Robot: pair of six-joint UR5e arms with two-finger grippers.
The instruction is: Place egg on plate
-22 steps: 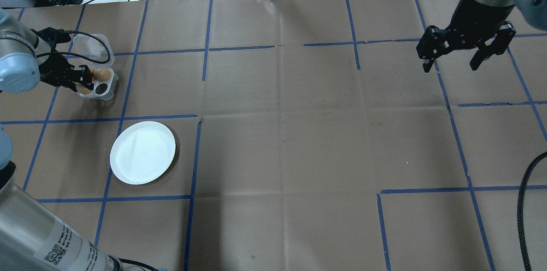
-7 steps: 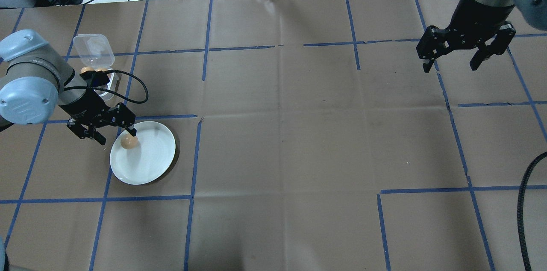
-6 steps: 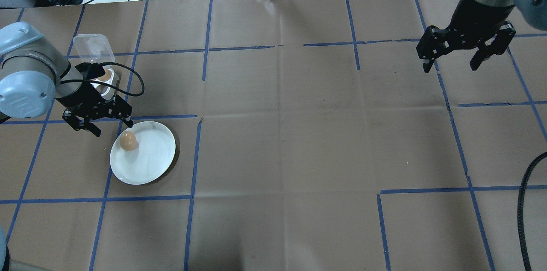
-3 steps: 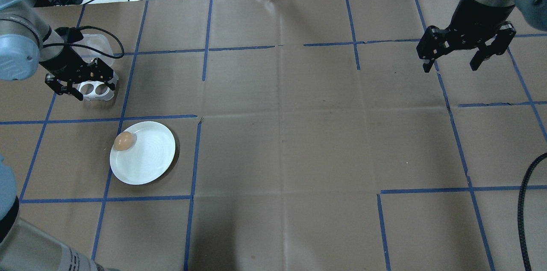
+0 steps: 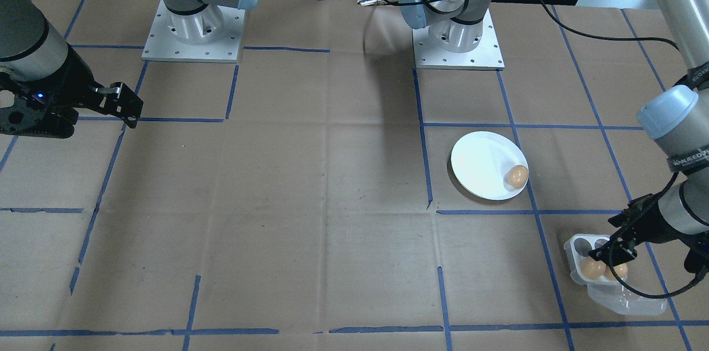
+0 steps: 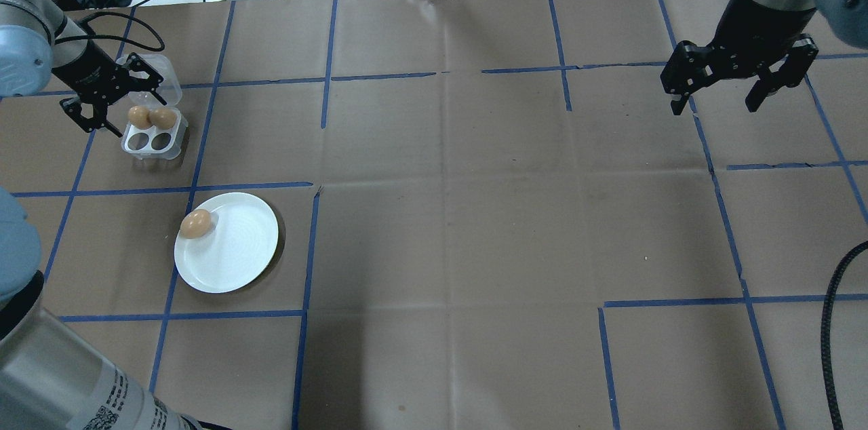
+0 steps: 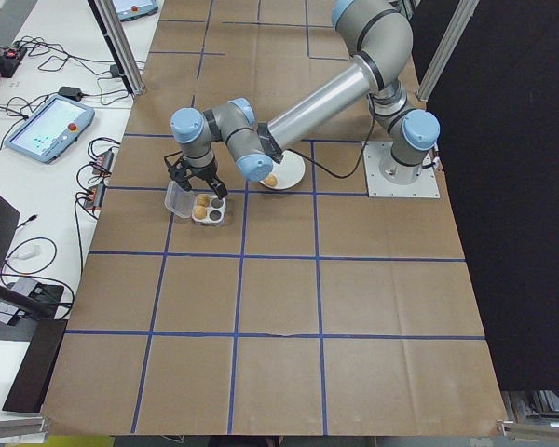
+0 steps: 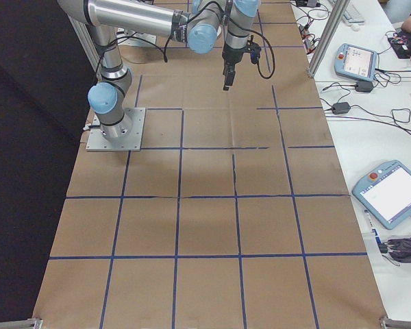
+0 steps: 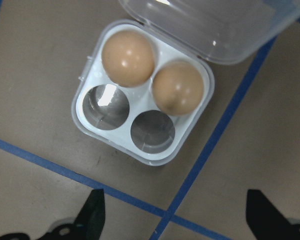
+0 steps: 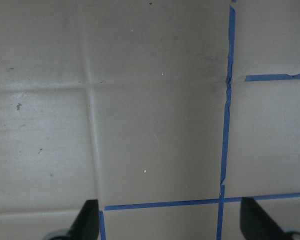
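The table (image 6: 475, 213) is covered in matt brown paper, creased at its folds and lined with blue tape (image 6: 328, 43). The plate (image 6: 237, 253) is smooth and white. The egg box (image 9: 145, 145) is clear, shiny plastic; its eggs (image 9: 128, 57) have a soft sheen.

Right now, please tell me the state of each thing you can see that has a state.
egg box: lid open, two eggs in the hinge-side holes, the other two holes empty.
plate: flat on the table, one egg lying near its rim.
left pincer: open, empty, above the egg box.
right pincer: open, empty, above bare table.
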